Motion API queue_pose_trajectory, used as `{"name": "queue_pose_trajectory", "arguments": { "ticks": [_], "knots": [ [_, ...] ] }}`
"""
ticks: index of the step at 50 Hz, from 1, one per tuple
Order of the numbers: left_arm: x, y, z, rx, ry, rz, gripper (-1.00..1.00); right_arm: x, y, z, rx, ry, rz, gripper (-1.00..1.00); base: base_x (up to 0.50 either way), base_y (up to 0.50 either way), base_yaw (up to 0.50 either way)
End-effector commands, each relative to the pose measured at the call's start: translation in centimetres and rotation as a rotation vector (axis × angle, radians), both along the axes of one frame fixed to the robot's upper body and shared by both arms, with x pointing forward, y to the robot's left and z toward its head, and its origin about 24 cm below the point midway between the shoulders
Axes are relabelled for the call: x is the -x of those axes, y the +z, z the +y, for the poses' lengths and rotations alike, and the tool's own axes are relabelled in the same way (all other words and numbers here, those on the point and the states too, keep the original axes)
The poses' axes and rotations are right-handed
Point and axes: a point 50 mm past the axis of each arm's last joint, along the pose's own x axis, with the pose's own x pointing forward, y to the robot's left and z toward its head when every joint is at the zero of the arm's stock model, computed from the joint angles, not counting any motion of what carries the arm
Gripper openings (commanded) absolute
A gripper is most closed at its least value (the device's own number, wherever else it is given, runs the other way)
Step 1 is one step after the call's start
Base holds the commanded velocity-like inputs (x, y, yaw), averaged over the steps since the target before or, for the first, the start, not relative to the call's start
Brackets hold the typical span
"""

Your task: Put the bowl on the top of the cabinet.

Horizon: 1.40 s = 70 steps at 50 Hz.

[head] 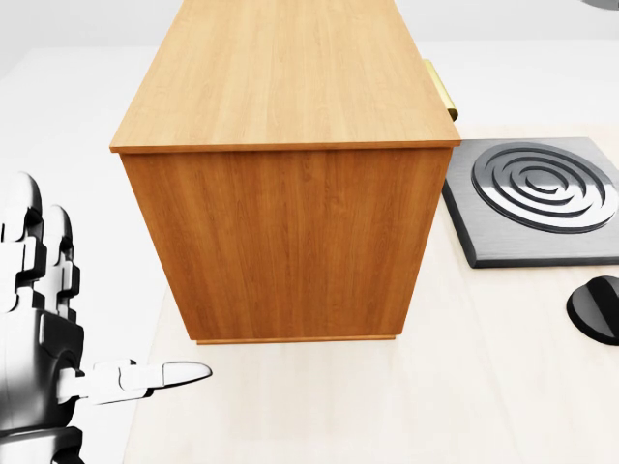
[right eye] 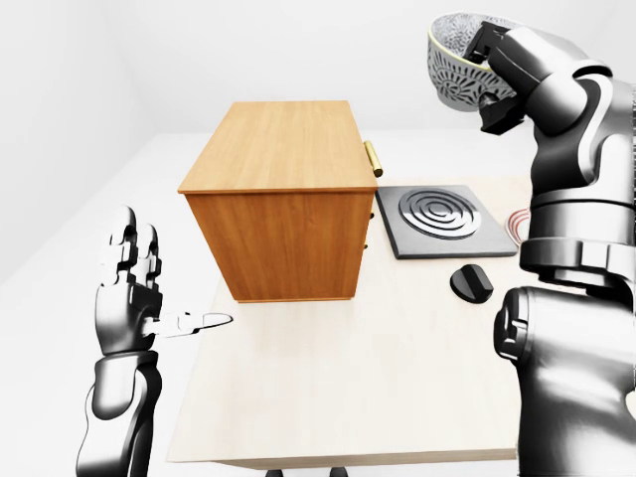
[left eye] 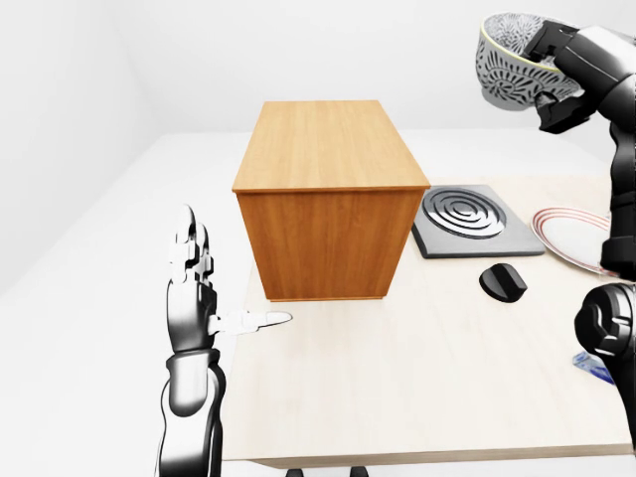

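Two hands in play. Nearest, the left hand (left eye: 191, 288) hangs off the worktop's (left eye: 417, 388) near-left corner, fingers (left eye: 187, 246) spread open, thumb pointing toward the cabinet (left eye: 323, 189), holding nothing. It's idle and clear of the work.

The right hand (right eye: 497, 75) is up high at the top right of both eye views, fingers closed round the rim of the patterned bowl (right eye: 457, 65). The bowl is airborne, tilted on its side, well above cabinet-top height and off to the right, roughly over the burner plate (left eye: 467, 217), not over the cabinet yet.

Further along the worktop: black knob (left eye: 503, 281) near the burner plate, a plate (left eye: 571, 234) at the right edge, then the cabinet toward the far-left part, brass handle (right eye: 374, 157) on its right side.

Step in hand looks like the carry to the cabinet top. To do it well:
- swing left until the bowl sits over the middle of the top, not the right edge
- level the bowl before descending, base down
- lower until the base touches, then open the fingers
- keep the forearm clear of the cabinet's right edge
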Motion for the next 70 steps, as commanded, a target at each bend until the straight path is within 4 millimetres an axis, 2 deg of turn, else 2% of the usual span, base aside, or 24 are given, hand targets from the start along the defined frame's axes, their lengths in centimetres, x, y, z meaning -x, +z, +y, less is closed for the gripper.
{"name": "queue_pose_trajectory", "arguments": {
  "ticks": [1, 7, 15, 29, 38, 61, 70],
  "knots": [
    [0.0, 0.2, 0.0, 0.001, -0.002, -0.007, 1.0, -3.1, 2.2, 1.0, -0.024, -0.12, 0.084, -1.0, 0.0, 0.0, 0.0],
    [0.0, 0.0, 0.1, 0.002, 0.0, 0.0, 1.0, -3.2, 3.6, 2.4, 0.028, -0.115, 0.038, -1.0, 0.0, 0.0, 0.0],
    [-0.1, -0.1, 0.0, 0.001, -0.001, 0.003, 1.0, -3.6, 4.0, 4.1, 0.085, -0.095, 0.041, -1.0, 0.0, 0.0, 0.0],
    [-0.3, 0.2, 0.1, 0.001, -0.001, -0.008, 1.0, -5.3, 2.9, 11.5, 0.068, 0.106, 0.066, -1.0, 0.0, 0.0, 0.0],
    [-0.3, -0.1, 0.2, 0.004, 0.001, 0.004, 1.0, -5.5, 2.6, 14.7, 0.075, 0.188, 0.079, -1.0, 0.0, 0.0, 0.0],
    [-0.2, 0.0, 0.3, 0.006, -0.002, 0.0, 1.0, -5.9, 0.2, 19.4, 0.117, 0.3, 0.148, -1.0, 0.0, 0.0, 0.0],
    [-0.2, 0.1, 0.3, 0.006, 0.002, -0.006, 1.0, -5.8, -0.2, 20.6, 0.135, 0.324, 0.164, -1.0, 0.0, 0.0, 0.0]
  ]
}}
